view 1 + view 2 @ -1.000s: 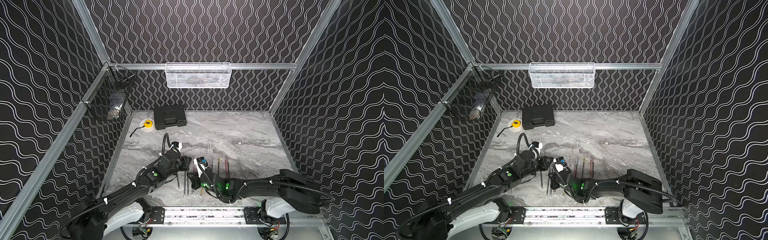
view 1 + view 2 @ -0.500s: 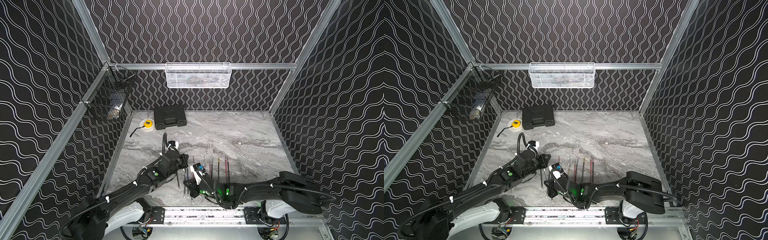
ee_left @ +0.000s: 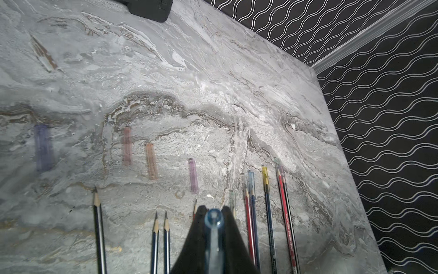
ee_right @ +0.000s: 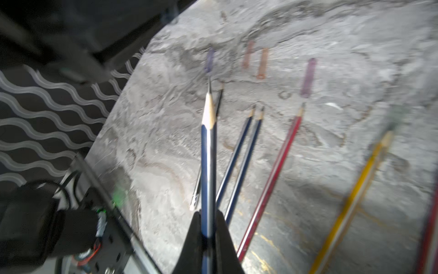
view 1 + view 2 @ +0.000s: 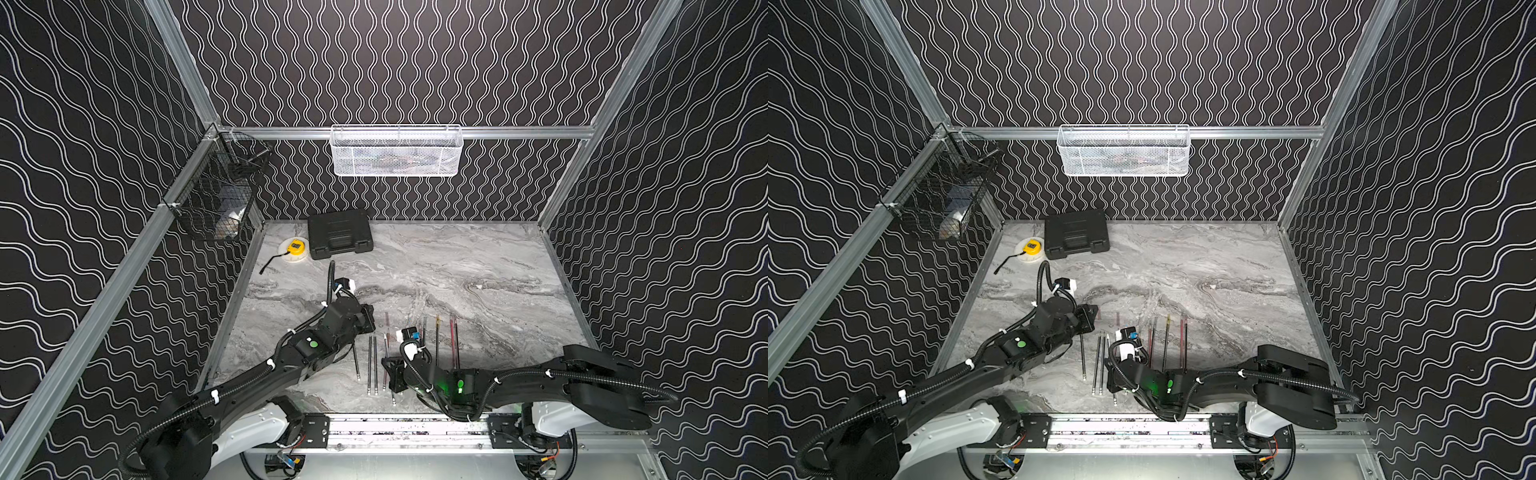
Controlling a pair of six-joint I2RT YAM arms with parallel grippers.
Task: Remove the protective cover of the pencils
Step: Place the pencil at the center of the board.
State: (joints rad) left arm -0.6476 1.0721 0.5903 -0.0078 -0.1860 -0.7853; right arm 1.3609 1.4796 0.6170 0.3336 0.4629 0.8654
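Left fingers [image 3: 196, 237] clenched on a see-through pale-blue plastic cap [image 3: 214, 219], seen end-on btwn them. Right fingers [image 4: 193, 237] clamped on a dark-blue pencil w/ bare sharpened tip [image 4: 208, 142], held above the others. Rest of the long thin pencils [image 3: 100, 237] lie side by side in a row on the grey marble-look table [image 5: 457, 270], near its front edge, btwn the two arms. Several at the right end of the row have tinted caps on their tips. Four loose tinted caps [image 3: 151, 161] lie on the table just beyond the bare tips. Black plastic case [image 5: 338, 235] sits at back left, well apart.
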